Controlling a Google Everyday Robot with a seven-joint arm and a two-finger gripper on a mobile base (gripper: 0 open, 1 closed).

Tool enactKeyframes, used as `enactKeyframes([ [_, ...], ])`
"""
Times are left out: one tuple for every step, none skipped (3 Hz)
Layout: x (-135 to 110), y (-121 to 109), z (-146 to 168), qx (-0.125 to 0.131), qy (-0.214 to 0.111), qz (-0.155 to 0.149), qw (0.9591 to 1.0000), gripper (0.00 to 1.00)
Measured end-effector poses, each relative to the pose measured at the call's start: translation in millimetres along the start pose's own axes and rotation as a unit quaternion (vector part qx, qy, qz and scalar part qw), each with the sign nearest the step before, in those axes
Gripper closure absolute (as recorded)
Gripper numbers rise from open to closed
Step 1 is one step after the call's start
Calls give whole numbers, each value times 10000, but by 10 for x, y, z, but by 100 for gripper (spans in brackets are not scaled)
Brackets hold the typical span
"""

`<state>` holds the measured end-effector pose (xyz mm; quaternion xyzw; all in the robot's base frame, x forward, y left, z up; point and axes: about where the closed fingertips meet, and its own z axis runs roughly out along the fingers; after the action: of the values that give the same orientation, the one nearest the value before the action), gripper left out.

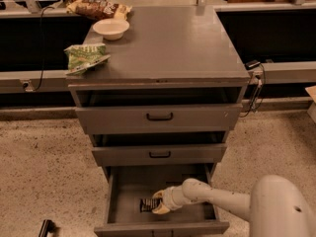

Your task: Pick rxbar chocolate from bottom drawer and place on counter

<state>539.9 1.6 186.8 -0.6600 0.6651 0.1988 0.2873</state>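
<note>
The bottom drawer (128, 181) is pulled open, grey inside. The rxbar chocolate (147, 204), a small flat black wrapper with white lettering, is held just above its floor near the front. My gripper (159, 203) reaches into the drawer from the right on a white arm. Its pale fingertips (158, 195) stand on either side of the bar's right end, with the bar gripped and lifted off the drawer floor. The counter (173, 43) is the broad grey top of the cabinet, high above the gripper.
On the counter's left side lie a green snack bag (84, 57), a white bowl (111, 27) and a brown snack bag (98, 8). Two shallower drawers with black handles (159, 116) sit above the open one. A speckled floor surrounds the cabinet.
</note>
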Motion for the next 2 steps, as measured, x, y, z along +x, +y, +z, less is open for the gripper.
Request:
enactKeyframes([
  [-415, -108, -603, 282, -822, -216, 9960, 100],
  [-615, -231, -1204, 473, -1468, -476, 9869, 100],
])
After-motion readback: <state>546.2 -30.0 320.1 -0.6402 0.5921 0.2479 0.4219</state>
